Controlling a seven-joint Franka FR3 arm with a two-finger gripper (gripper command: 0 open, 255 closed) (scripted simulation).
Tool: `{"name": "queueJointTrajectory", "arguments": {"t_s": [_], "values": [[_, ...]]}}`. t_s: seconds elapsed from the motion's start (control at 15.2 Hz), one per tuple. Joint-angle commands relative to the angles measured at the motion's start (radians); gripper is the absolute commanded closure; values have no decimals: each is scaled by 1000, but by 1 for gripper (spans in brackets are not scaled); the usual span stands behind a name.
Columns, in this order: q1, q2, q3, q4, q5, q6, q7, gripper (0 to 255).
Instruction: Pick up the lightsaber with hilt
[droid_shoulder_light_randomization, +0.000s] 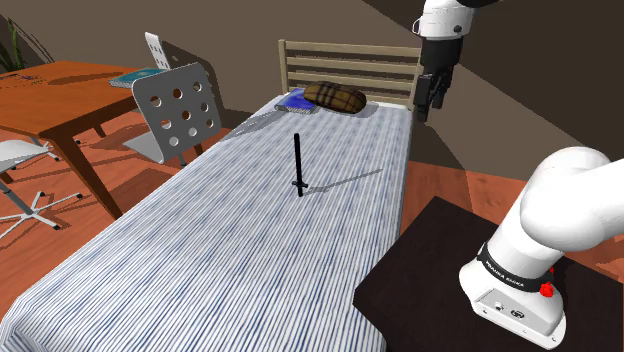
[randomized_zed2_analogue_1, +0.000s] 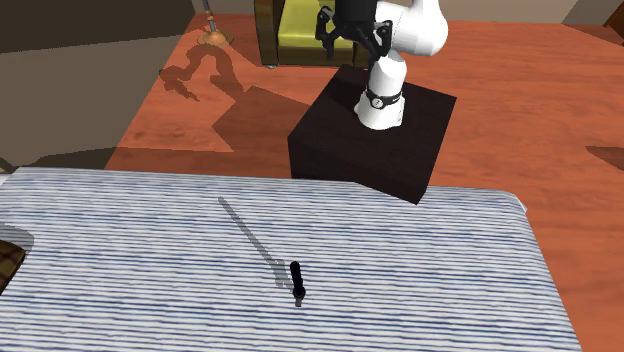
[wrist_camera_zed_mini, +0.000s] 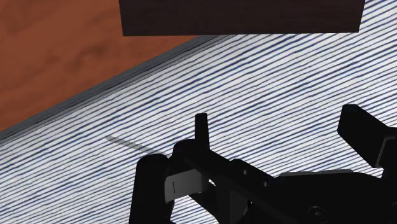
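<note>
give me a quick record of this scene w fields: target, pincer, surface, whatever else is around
target: black lightsaber, standing upright near the middle of the bed, nothing touching it
pincer: pincer open, raised high near the headboard, well apart from the lightsaber
surface: bed with a blue-and-white striped sheet
on bed: brown plaid pillow at the head end
nearby: white chair with round holes, wooden table
stand: dark box beside the bed
task state: lightsaber not yet grasped
</note>
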Motion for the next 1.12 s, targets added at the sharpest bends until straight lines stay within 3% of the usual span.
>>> {"name": "queueJointTrajectory", "arguments": {"t_s": [0.0,0.53,1.06], "values": [[0,0,0,0,0,0,0,0],[28,304,17,107,28,205,26,0],[48,614,32,296,49,335,42,0]]}}
